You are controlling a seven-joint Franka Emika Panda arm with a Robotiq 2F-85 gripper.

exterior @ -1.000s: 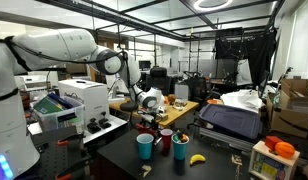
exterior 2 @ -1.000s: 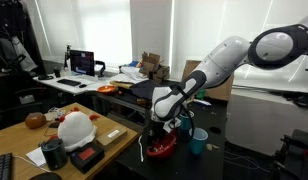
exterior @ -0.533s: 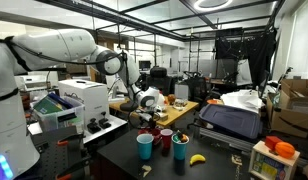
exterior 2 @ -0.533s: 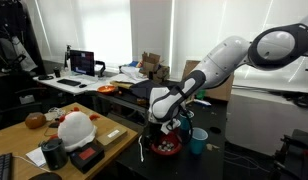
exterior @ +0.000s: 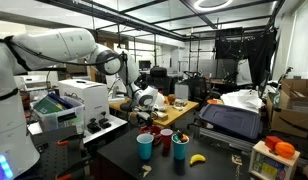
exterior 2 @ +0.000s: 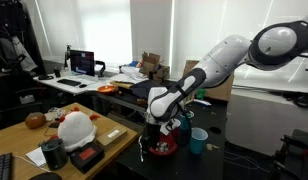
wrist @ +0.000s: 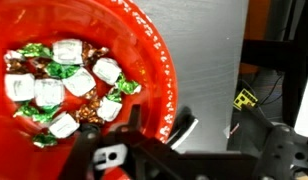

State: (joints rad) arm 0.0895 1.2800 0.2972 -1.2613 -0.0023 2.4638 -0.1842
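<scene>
I've got the gripper [wrist: 154, 130] on the red bowl [wrist: 159, 58] rim, lower centre. It's a graspable edge clear of the candies [wrist: 64, 85]. The fingers aren't clamped.

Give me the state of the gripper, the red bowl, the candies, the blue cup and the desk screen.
Gripper: fingers at the bowl's rim; open.
Red bowl: upright, partly filled.
Candies: wrapped, inside the bowl.
Blue cup: upright.
Desk screen: lit.
</scene>
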